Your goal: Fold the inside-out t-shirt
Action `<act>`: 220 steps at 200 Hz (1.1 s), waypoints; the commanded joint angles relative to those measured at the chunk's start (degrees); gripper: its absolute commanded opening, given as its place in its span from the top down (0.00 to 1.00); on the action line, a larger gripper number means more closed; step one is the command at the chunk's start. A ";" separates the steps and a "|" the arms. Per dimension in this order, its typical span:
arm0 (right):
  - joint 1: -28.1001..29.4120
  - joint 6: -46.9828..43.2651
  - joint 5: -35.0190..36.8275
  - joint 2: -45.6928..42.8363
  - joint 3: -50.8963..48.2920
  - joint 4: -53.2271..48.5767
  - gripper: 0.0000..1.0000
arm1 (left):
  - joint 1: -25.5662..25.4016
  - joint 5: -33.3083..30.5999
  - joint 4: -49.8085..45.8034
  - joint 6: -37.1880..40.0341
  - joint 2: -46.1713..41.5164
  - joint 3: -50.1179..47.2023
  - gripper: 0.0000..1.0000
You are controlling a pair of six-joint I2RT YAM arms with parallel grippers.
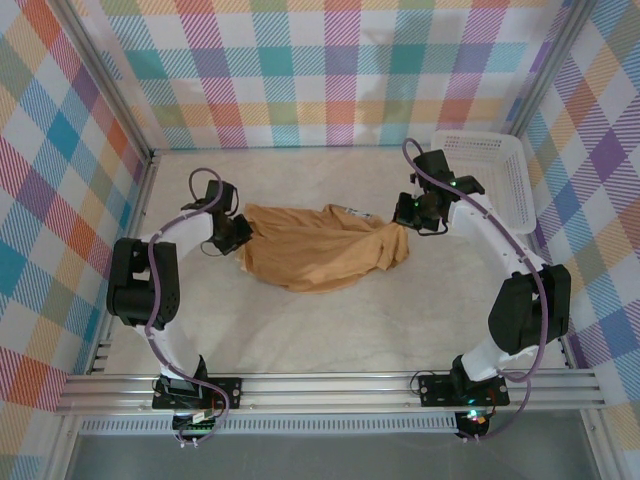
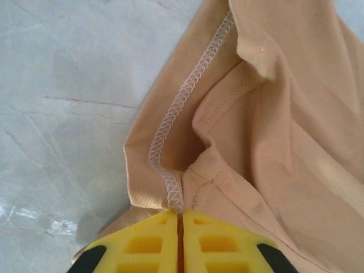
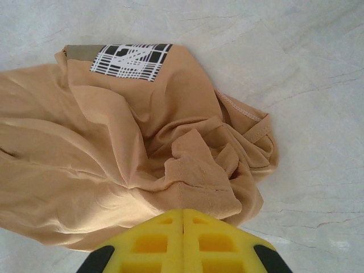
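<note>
Item: one inside-out t-shirt [image 1: 320, 250], tan, soft fabric, lay crumpled and spread sideways on the pale marbled table [image 1: 330, 340], roughly mid-table and toward the far half, stretched between the two arms. Exposed overlock seam [image 2: 170, 119] ran along its left edge, seen from the left wrist. A white label [image 3: 131, 61] with a black pattern sat on a far fold, seen from the right wrist. Left gripper [image 1: 233, 234] was at the shirt's left end, its yellow fingers [image 2: 151, 242] pressed together with the seam and a hem fold pinched between them. Right gripper [image 1: 404, 222] was at the shirt's right end, shut and empty above a bunched fold of the fabric. White mesh basket [image 1: 500, 170] stood at the far right corner, well apart from the shirt. Plaid walls [image 1: 330, 70] enclosed the table on three sides.
</note>
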 commanded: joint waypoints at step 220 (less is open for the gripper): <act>-0.23 -0.26 -13.90 -14.88 47.58 -14.21 1.00 | 0.79 -9.77 -29.57 9.78 -36.08 46.28 1.00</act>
